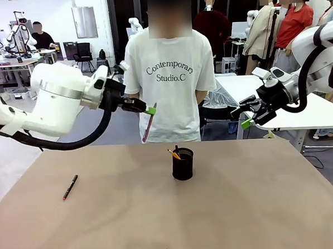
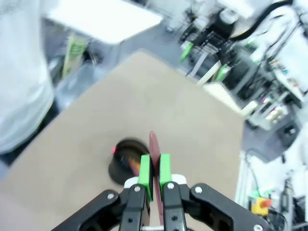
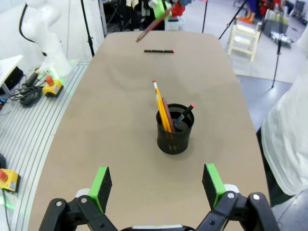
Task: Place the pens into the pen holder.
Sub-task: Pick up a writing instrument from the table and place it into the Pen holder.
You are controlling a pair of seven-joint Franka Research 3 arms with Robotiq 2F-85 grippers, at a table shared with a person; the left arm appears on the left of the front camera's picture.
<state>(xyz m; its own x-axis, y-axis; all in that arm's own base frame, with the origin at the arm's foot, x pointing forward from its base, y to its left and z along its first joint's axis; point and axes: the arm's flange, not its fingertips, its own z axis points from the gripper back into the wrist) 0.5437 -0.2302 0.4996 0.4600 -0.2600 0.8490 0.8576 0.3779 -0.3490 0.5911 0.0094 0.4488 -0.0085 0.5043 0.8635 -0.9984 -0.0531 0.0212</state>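
Pen holder [image 1: 183, 165] sits centre frame on table [image 1: 243, 209], yellow pencil [image 1: 173, 153] inside; black pen [image 1: 70, 187] lies lower left. Left hand [image 1: 152, 109] clenched on reddish-pink pen [image 1: 147, 126], upper centre-left; right hand [image 1: 249, 118] released, right side.

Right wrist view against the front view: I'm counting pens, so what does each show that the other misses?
Right wrist view: it looks down into the pen holder, where a red-tipped black pen leans beside the yellow pencil, past the open right gripper. Front view: the person's printed T-shirt, front on. Both: the holder, the reddish-pink pen in the shut left gripper, the black pen lying on the table.
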